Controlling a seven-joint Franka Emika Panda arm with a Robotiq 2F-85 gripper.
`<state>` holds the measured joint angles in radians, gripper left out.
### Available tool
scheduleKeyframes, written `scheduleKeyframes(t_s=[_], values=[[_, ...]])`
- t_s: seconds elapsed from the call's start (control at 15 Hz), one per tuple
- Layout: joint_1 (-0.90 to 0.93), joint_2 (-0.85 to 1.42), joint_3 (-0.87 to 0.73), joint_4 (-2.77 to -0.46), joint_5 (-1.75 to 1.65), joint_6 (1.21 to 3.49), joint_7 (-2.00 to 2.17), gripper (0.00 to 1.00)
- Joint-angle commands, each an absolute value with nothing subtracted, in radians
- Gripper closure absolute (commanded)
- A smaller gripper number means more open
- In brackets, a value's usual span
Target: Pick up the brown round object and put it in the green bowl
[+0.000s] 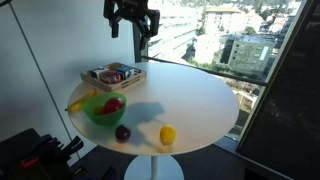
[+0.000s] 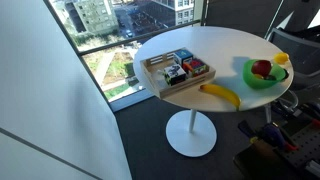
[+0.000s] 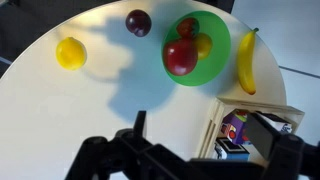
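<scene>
The brown round object (image 3: 138, 22), a dark maroon ball, lies on the white table just left of the green bowl (image 3: 216, 60) in the wrist view. In an exterior view it (image 1: 122, 132) sits near the front edge, beside the bowl (image 1: 92, 115). The bowl holds red items and a yellow one. It also shows in an exterior view (image 2: 255, 82), where the ball is partly hidden. My gripper (image 3: 200, 135) (image 1: 130, 30) is open and empty, high above the table near the tray.
A yellow round fruit (image 3: 70, 53) lies left of the ball. A banana (image 3: 245, 62) lies right of the bowl. A wooden tray of packets (image 3: 212, 130) sits under the gripper. The round table (image 1: 200, 100) stands beside large windows.
</scene>
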<state>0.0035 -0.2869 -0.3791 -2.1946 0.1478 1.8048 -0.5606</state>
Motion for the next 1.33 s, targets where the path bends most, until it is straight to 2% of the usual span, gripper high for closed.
scheduleKeyframes(t_s=[0.0, 0.87, 1.27], values=[[-0.043, -0.281, -0.338, -2.191, 0.16, 1.801, -0.571, 0.0], [-0.043, -0.282, -0.338, -2.191, 0.16, 1.801, -0.571, 0.0], [-0.047, -0.287, -0.265, -2.199, 0.134, 1.815, -0.563, 0.0]])
